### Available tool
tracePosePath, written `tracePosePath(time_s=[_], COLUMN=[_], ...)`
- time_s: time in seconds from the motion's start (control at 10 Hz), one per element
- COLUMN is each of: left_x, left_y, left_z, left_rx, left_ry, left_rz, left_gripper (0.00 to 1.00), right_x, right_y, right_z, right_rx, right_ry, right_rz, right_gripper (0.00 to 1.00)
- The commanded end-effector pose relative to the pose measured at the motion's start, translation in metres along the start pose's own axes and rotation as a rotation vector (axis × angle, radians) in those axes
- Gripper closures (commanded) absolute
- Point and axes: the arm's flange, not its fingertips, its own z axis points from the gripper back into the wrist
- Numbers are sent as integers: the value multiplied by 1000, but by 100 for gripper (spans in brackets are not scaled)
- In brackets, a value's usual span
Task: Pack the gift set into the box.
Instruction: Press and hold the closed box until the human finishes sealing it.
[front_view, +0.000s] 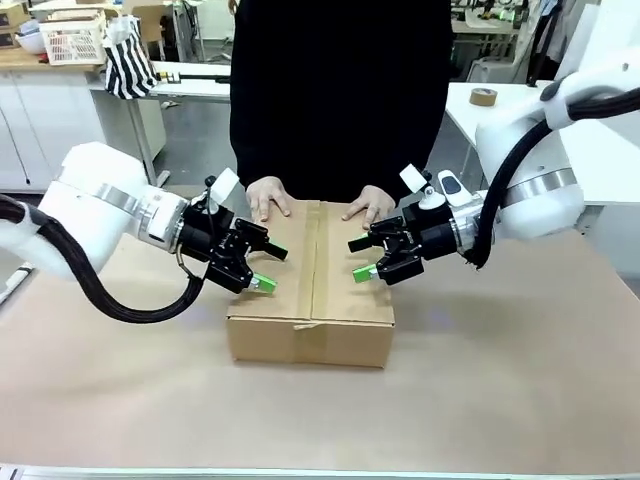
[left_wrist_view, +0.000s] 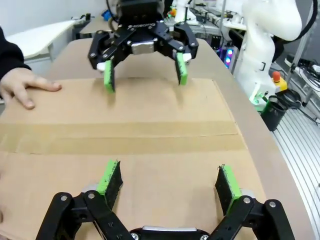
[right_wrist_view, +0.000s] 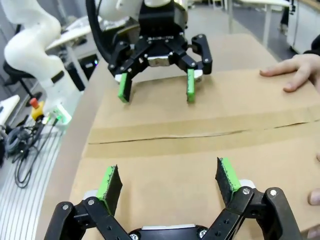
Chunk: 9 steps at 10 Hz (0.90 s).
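Note:
The box (front_view: 310, 325) stands closed in the middle of the table, flaps down, a brown tape strip (left_wrist_view: 125, 137) along its seam. A person across the table rests one hand (front_view: 268, 197) and the other hand (front_view: 370, 205) on its far edge. My left gripper (front_view: 268, 267) hovers open just above the box's left top flap; in its own wrist view its fingers (left_wrist_view: 112, 175) spread wide over the cardboard. My right gripper (front_view: 360, 258) hovers open over the right flap and faces the left one (right_wrist_view: 156, 90). The gift set is hidden.
The table (front_view: 120, 400) is covered in brown paper, with free room around the box. A white side table behind at the right carries a tape roll (front_view: 483, 97). A striped bag (front_view: 128, 60) and a basket (front_view: 72, 42) sit far back left.

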Motion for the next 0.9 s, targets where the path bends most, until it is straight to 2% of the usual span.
tracePosePath(time_s=[0.0, 0.5, 0.8], left_x=[1, -9, -15], left_y=[2, 0, 2], left_z=[4, 1, -7], left_rx=[-14, 24, 60], left_ry=[5, 28, 59], left_rz=[-77, -16, -33], left_gripper=[0, 0, 0], right_x=[-8, -24, -23], right_y=[-11, -5, -2], right_z=[-17, -16, -9], right_rx=[8, -19, -79], right_ry=[18, 90, 130], right_rz=[56, 15, 66], right_gripper=[0, 0, 0])
